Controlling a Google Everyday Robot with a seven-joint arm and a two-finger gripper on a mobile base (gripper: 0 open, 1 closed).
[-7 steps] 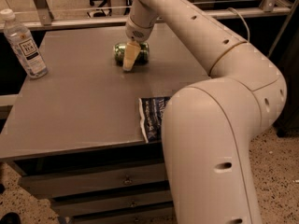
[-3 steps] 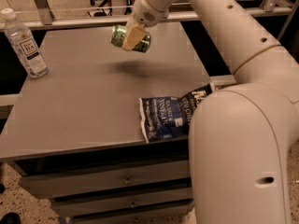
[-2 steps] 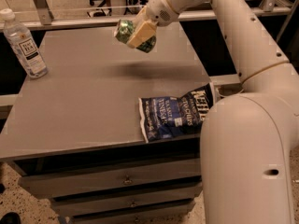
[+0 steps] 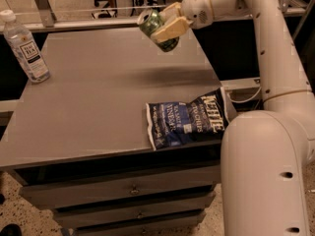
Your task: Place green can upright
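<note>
Green and shiny, with pale mottled markings, the small metal drink can point(image 4: 150, 23) hung in the air above the far edge of the tabletop, touching nothing below it. It was tilted, its silver top turned up and to the left and its base down and to the right. The cream-coloured two-finger gripper point(image 4: 165, 21) reached in from the right, and its fingers point(image 4: 170, 29) were clamped across the can's body.

Below lay the flat grey top of a drawer cabinet point(image 4: 98, 107), bearing a soft shadow under the can. At its far left corner stood a clear plastic water bottle with a white cap point(image 4: 24, 47), upright. Near the front right edge lay a dark blue crinkled chip bag point(image 4: 187, 123), flat and slightly overhanging. Drawer fronts with small knobs point(image 4: 131, 191) sat stacked beneath. A pale metal rail point(image 4: 78, 23) ran behind the cabinet, and speckled flooring point(image 4: 19, 214) showed at lower left. The white jointed robot arm point(image 4: 268, 58) filled the right side.

Counted: one can, one bottle, one bag, one gripper.
</note>
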